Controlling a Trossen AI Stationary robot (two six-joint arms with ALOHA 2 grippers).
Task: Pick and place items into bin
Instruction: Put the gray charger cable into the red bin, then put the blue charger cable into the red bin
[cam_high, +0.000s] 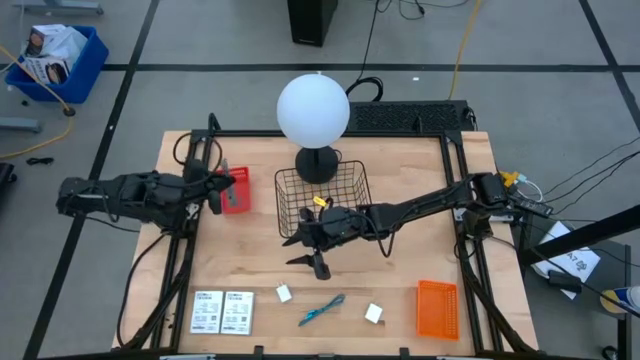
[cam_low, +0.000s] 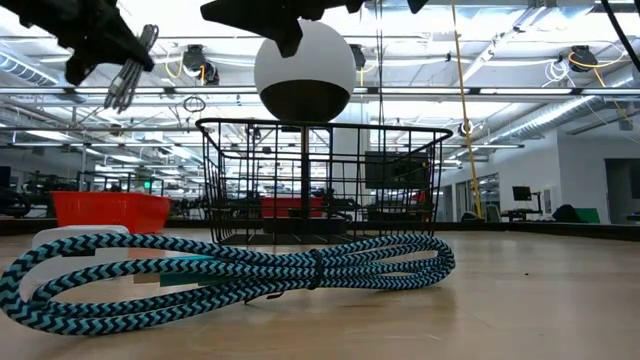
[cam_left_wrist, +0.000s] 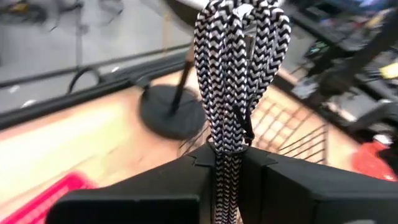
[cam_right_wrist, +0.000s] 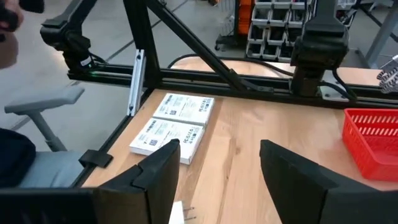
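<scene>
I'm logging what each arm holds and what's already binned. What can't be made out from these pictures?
- Basket contents: in the high view the right gripper and arm overlap the wire basket; in the low view the teal cable lies before it.
- Braided cable held by the left gripper: its far end is cut off in the left wrist view.
- Printing on the white boxes: too small.

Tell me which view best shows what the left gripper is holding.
The left wrist view: the black-and-white braided cable fills it, clamped in the left gripper. The low view shows it dangling, small. The high view barely resolves it; the right wrist view catches only a sliver.
</scene>
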